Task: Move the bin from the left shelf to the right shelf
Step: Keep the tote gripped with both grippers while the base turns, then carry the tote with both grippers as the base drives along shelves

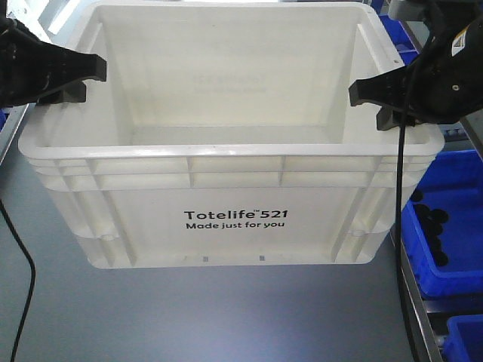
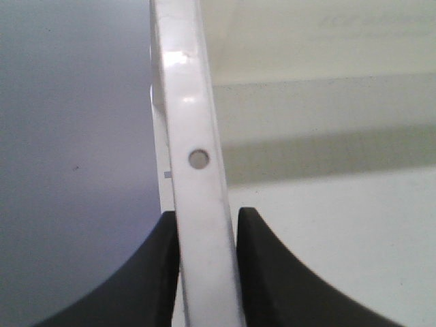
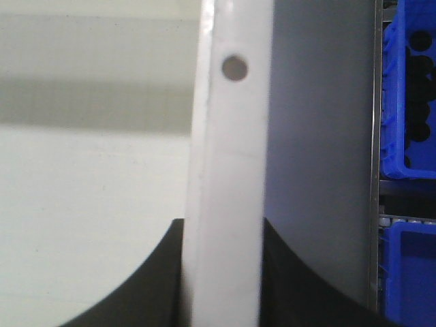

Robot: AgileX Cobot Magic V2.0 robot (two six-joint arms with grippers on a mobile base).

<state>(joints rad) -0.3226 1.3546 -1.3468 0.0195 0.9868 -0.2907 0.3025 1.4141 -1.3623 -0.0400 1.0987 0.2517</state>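
The large white bin (image 1: 226,188), printed "Totelife 521 Made just for you", fills the front view and stands open and empty over a grey surface (image 1: 189,317). My left gripper (image 1: 75,81) is shut on the bin's left rim. In the left wrist view its black fingers (image 2: 163,272) straddle the white rim (image 2: 197,136), one outside and one inside. My right gripper (image 1: 377,96) is shut on the right rim. In the right wrist view the rim (image 3: 231,150) sits between its two fingers (image 3: 293,286). I cannot tell whether the bin is lifted off the surface.
Smaller blue plastic bins (image 1: 441,234) holding dark parts stand on a rack at the right, close to the right arm; they also show in the right wrist view (image 3: 409,102). A metal rack rail (image 1: 411,302) runs along the right edge. A black cable (image 1: 26,286) hangs at the left.
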